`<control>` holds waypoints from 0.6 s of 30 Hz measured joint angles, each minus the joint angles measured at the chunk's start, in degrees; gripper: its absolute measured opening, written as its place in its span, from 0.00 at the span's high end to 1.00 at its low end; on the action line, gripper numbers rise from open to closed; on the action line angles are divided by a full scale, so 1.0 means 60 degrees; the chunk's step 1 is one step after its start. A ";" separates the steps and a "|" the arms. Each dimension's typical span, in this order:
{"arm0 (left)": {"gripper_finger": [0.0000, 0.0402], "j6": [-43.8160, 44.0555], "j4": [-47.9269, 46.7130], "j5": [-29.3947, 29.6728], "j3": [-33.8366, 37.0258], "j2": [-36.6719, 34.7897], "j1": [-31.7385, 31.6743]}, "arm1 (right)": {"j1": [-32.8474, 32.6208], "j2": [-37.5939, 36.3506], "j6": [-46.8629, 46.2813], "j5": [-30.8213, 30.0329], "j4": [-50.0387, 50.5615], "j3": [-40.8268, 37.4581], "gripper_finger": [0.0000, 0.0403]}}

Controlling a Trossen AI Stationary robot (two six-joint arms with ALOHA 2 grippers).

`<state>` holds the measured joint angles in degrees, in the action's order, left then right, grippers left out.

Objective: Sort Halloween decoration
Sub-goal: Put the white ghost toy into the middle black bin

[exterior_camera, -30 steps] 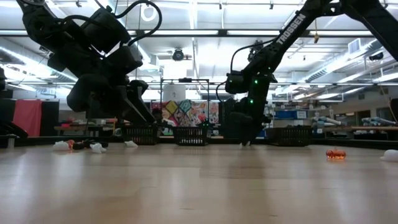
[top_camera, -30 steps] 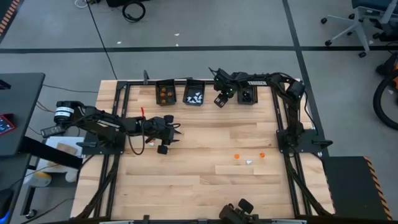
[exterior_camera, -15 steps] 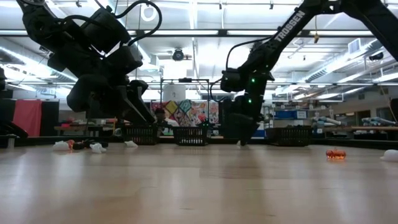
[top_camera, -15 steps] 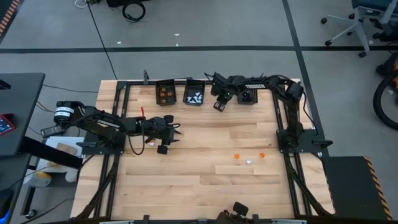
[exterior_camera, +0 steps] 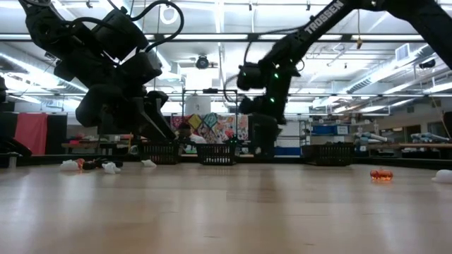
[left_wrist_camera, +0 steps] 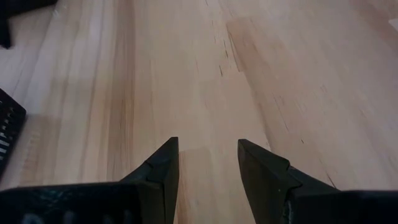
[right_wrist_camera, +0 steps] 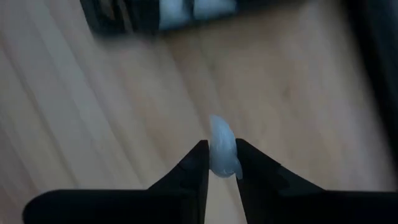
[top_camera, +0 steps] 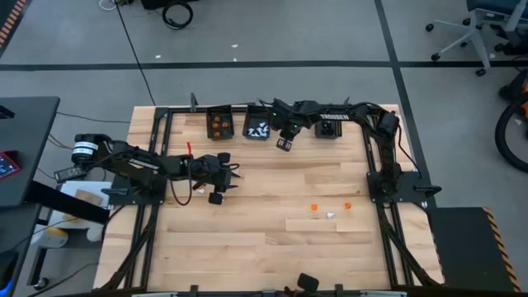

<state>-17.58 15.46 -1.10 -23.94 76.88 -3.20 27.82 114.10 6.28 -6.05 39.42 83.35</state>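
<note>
Right tool [right_wrist_camera: 219, 163] pinches a white trinket [right_wrist_camera: 222, 148] near the white bin [top_camera: 258, 126]; left tool [left_wrist_camera: 208, 163] hangs apart, empty.

The floor [top_camera: 272, 41] around the table [top_camera: 264, 239] is grey, crossed by dark tape lines [top_camera: 247, 66]. A black cable [top_camera: 132, 45] runs across it, with a coiled one [top_camera: 177, 14] farther off. An office chair [top_camera: 478, 25] stands at one far corner, and a dark desk [top_camera: 25, 140] sits beside the table. In the low view, strip lights [exterior_camera: 219, 37] hang under an open ceiling, a colourful poster [exterior_camera: 212, 128] hangs on the far wall, and a red cloth [exterior_camera: 32, 132] shows at one side.
</note>
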 joint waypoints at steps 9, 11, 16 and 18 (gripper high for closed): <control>0.64 0.0000 0.0000 0.0000 0.0000 0.0000 0.0000 | -0.0428 -0.0017 -0.0222 -0.0192 -0.0932 0.1075 0.81; 0.64 0.0000 0.0000 0.0000 0.0000 0.0000 0.0000 | -0.0438 0.0016 -0.0220 0.0098 -0.1453 0.1079 0.81; 0.64 0.0000 0.0014 0.0000 0.0000 0.0000 0.0000 | -0.0391 0.0363 -0.0459 0.0802 -0.2254 0.1090 0.81; 0.64 -0.0004 0.0058 0.0000 0.0002 0.0000 0.0000 | -0.0389 0.0622 -0.0737 0.1006 -0.2330 0.1275 0.81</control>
<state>-17.61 15.81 -1.10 -23.93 76.88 -3.20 25.49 117.83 1.86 -0.01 25.44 91.00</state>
